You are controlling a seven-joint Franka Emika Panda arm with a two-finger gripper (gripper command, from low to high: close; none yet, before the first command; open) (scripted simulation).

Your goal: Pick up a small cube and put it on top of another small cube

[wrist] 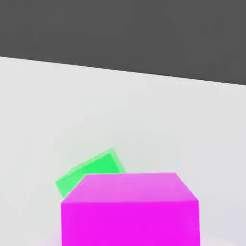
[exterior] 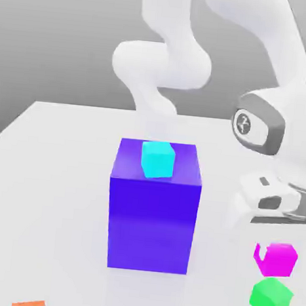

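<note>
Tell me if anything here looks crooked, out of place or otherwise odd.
Mostly tidy. The magenta cube hangs in the air above the green cube, not resting on it. The green cube sits turned relative to the magenta one, so their edges do not line up. A cyan cube sits on top of the big blue-violet block.

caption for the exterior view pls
Magenta cube carried just above the green cube, beside a big blue block topped with a cyan cube.

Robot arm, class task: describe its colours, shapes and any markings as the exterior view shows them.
The arm is glossy white, built of thick rounded tube sections with bulging joints. Near the wrist sits a grey ring panel around a round white cap bearing a small dark mark. The hand block below is white and boxy, with a small dark slot on its face. No cables can be seen.
</note>
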